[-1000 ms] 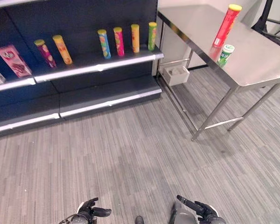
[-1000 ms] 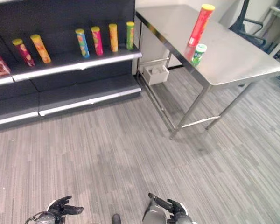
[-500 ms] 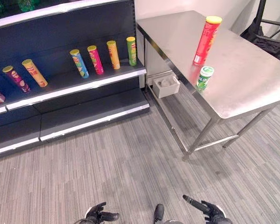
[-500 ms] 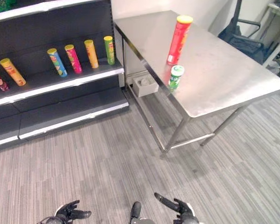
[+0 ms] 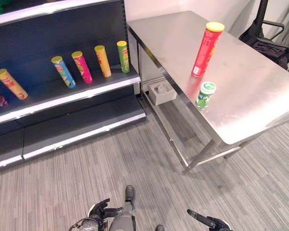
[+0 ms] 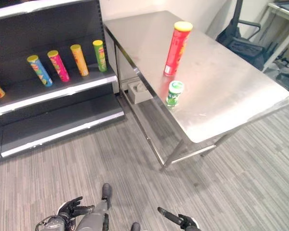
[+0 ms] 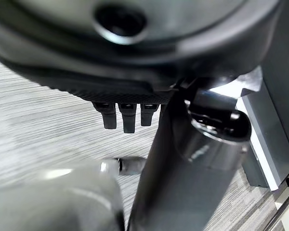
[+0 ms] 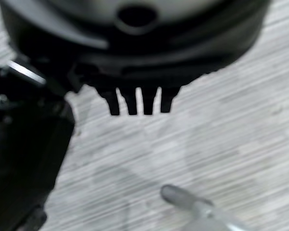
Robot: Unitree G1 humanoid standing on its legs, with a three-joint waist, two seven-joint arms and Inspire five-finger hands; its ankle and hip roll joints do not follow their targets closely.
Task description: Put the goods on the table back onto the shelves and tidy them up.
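A tall red can with a yellow lid (image 5: 207, 48) stands upright on the steel table (image 5: 250, 86). A short green can (image 5: 205, 94) stands just in front of it, near the table's edge facing the shelves. The dark shelf unit (image 5: 62, 98) on the left carries a row of leaning cans: yellow (image 5: 9, 83), blue (image 5: 63, 72), pink (image 5: 82, 67), orange (image 5: 103, 61) and green (image 5: 122, 57). My left hand (image 5: 100, 211) and right hand (image 5: 204, 221) hang low over the floor, far from the table. Both are open and hold nothing, with the fingers (image 7: 124, 115) straight.
A small white box (image 5: 161, 91) sits under the table, at its far end by the shelf. The table's legs and lower rail (image 5: 202, 156) stand over the grey floor. A black chair (image 5: 267, 41) is behind the table at the far right.
The whole picture has shifted: the camera turned and came nearer the table, which now looks larger and more central. The cans have not moved. Both hands stay low and open.
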